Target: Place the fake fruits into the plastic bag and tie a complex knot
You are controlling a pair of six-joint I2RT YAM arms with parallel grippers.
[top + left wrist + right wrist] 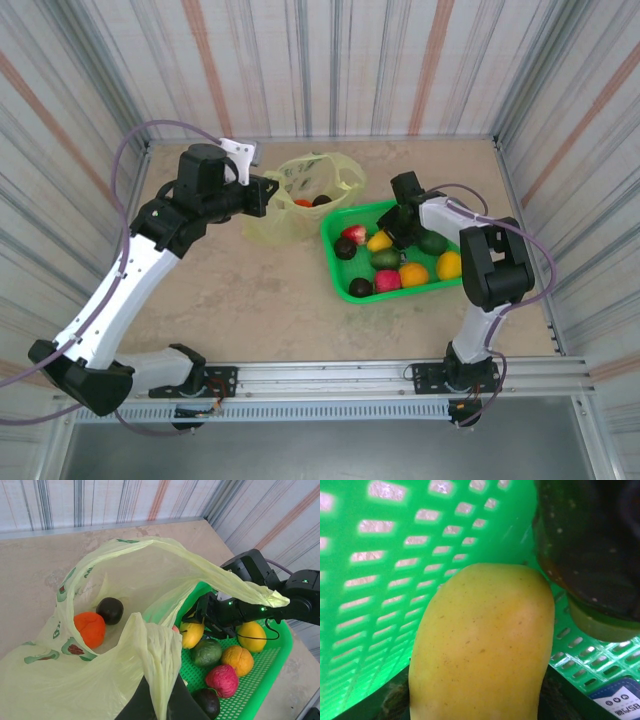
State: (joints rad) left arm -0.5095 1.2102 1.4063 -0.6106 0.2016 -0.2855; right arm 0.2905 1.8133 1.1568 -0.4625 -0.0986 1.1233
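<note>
Step in hand, as I read it: right tool going for the yellow fruit in the green basket. The wrist view has that fruit dead centre and very close, lying on the mesh floor. The right tool's fingers are part open, one either side of it, but I can't tell if they're still closing or already closed on it.

Set the pads across the fruit's narrow width, not its long axis. It's glossy and will likely squirt out of an off-centre pinch. Lift straight up clear of the basket wall before you swing left.

Left tool is pressed together, pinching the near rim of the plastic bag, with the mouth open toward the basket. A handle loop stands beside the basket, left of the right tool. Come in over it and don't snag it.

Contents:
- Bag has two of the fake fruits: orange fruit and dark fruit.
- Basket has a strawberry, a pink one, two dark, two green, two orange-ish, plus the yellow.

The bag sits on the bench, just left of the basket.
</note>
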